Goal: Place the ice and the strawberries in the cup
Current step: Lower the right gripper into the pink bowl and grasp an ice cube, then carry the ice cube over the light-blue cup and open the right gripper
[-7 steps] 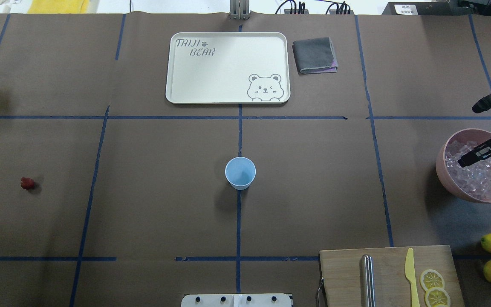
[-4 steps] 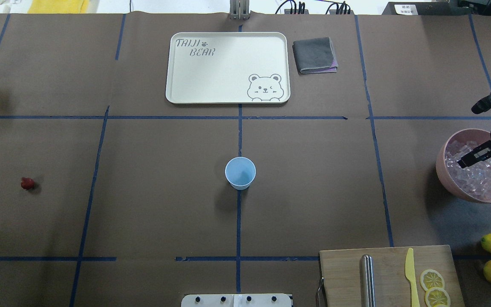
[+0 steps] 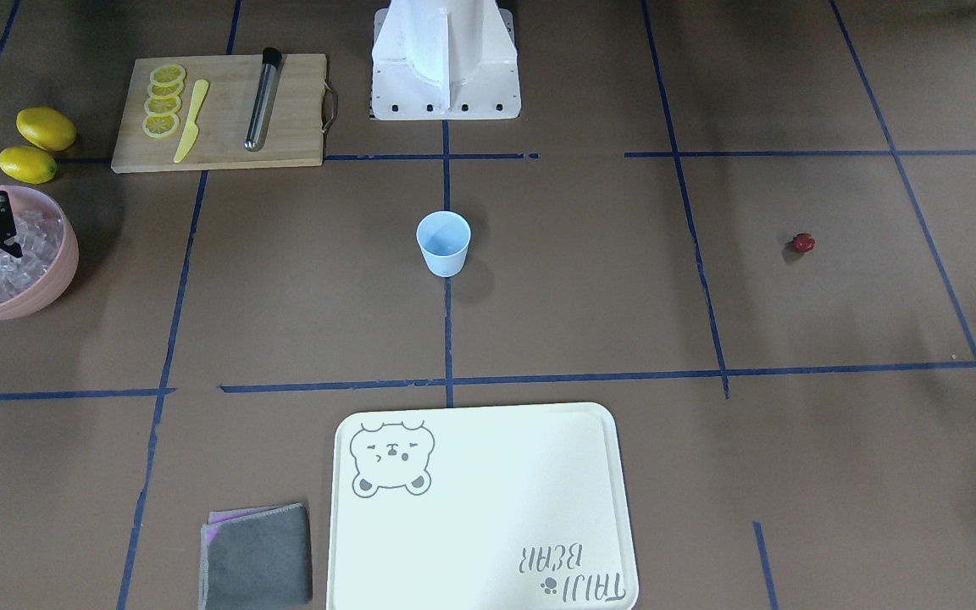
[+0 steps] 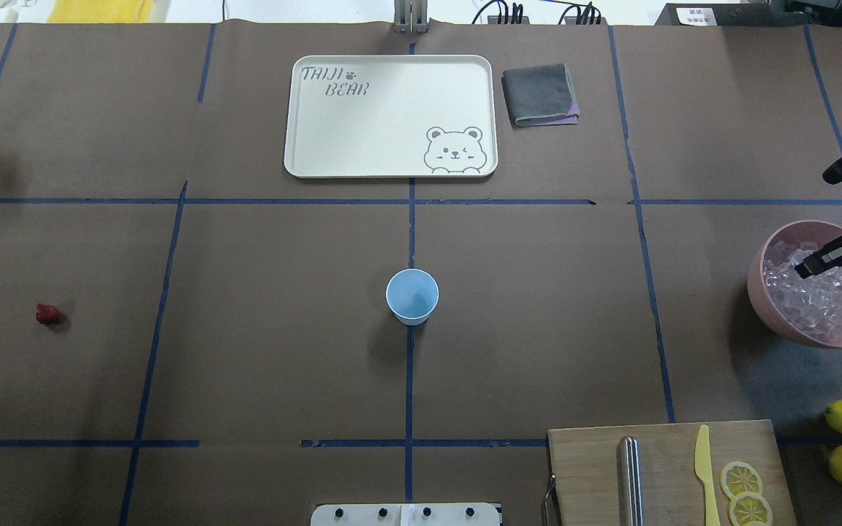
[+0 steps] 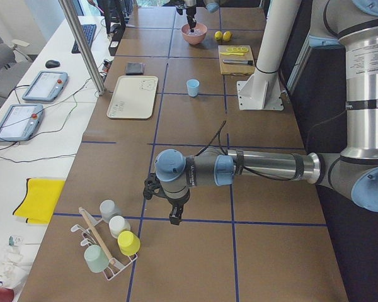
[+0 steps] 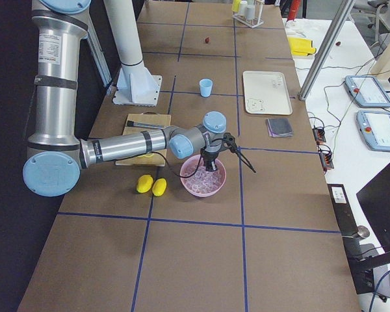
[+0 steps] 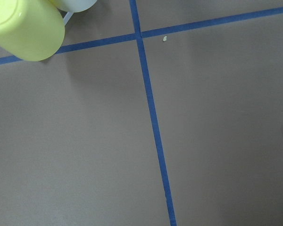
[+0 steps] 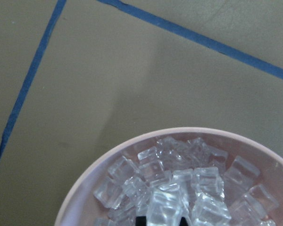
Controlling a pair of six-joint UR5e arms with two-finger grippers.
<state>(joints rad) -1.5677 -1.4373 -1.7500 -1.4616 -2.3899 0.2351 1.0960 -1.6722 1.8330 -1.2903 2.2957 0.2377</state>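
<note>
The right tool [image 4: 821,261] hangs low over the ice [image 4: 816,303] in the pink bowl [image 4: 757,299]; whether it grips a cube I cannot tell; the cup [image 4: 412,296] stands upright well apart from it on the surface [image 4: 282,351]; the strawberry [image 4: 47,314] lies farthest, beyond the cup; for the left tool [image 5: 174,212], open or closed I cannot tell.

one blue cup [image 3: 443,241], one strawberry [image 3: 803,243], one bowl [image 3: 49,286], two lemons [image 3: 46,128], four lemon slices [image 3: 161,105], one tray [image 3: 488,517]
</note>
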